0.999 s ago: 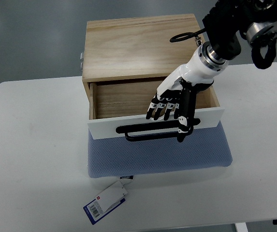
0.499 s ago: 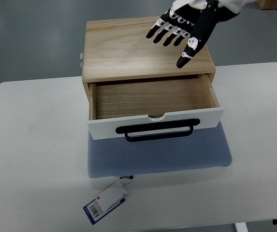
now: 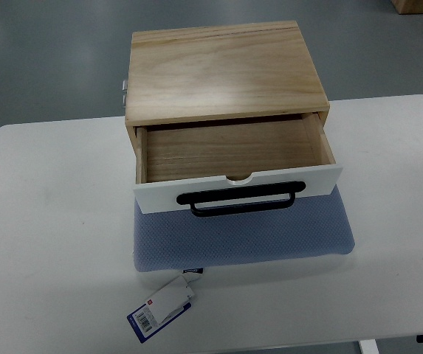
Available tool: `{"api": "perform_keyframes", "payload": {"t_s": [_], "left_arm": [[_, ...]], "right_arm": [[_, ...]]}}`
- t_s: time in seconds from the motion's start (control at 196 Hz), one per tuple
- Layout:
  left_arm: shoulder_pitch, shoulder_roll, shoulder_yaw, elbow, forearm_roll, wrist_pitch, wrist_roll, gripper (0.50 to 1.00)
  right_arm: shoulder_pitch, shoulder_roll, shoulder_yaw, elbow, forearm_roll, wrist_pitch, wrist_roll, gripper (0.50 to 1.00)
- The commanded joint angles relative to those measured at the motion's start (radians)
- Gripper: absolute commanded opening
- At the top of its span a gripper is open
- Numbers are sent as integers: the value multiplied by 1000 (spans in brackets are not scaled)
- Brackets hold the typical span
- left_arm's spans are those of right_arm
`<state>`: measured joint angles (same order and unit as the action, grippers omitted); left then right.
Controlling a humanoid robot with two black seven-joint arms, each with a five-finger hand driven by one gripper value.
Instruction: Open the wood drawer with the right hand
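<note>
Gone from view is the right hand, fingers unseen; wood drawer stands open, bare inside.

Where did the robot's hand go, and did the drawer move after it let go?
The right hand let go of the black handle, lifted up and away over the wooden box, and is now out of the picture. The drawer did not move: it stays pulled open and looks empty. The blue mat, the tag and the white table stayed put too.
</note>
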<state>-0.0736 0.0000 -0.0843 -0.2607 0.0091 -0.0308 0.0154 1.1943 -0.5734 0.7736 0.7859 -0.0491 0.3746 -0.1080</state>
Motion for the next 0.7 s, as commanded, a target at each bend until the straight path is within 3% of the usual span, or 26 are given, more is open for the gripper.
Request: {"api": "perform_keyframes", "payload": {"t_s": [0.0, 0.326, 0.693], "left_arm": [[0, 0, 0, 0, 0, 0, 0, 1000], [0, 0, 0, 0, 0, 2, 0, 1000], [2, 0, 0, -2, 0, 2, 2, 1000]], "right_arm": [[-114, 118, 199, -142, 0, -3, 37, 944], [-263, 363, 581, -278, 2, 4, 39, 946], [-314, 395, 613, -290, 2, 13, 74, 946]]}}
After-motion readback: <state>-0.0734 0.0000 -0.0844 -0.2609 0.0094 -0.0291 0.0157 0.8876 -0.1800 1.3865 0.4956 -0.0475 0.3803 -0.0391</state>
